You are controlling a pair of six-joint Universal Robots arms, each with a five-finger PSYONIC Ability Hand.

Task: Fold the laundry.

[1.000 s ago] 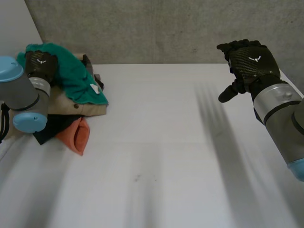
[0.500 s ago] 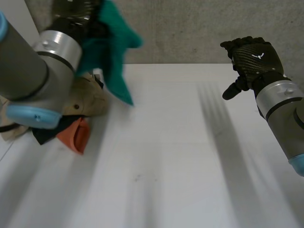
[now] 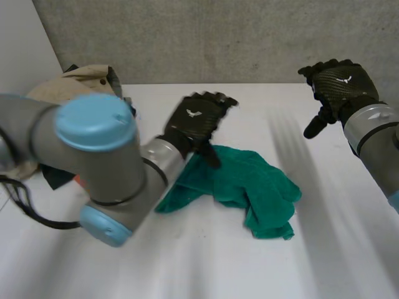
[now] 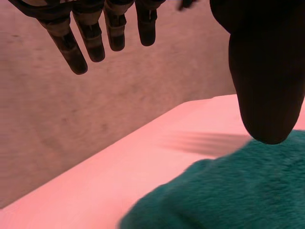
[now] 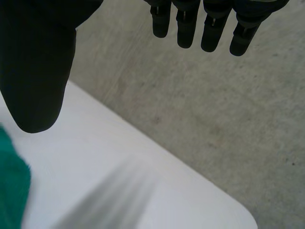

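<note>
Left hand, fingers spread and holding nothing, is at centre frame by the upper-left edge of the crumpled green towel on the white table. Right hand hangs slack-fingered and empty at upper right

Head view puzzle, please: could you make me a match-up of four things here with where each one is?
Things:
1. crumpled green fleecy cloth
2. black left hand
3. black right hand
4. heaped beige garment

Places:
A. far left corner of the white table
B. open, over the cloth's edge
C. lying in the middle of the table
D. open, raised at the right, apart from the cloth

Pairs: 1-C, 2-B, 3-D, 4-A.
</note>
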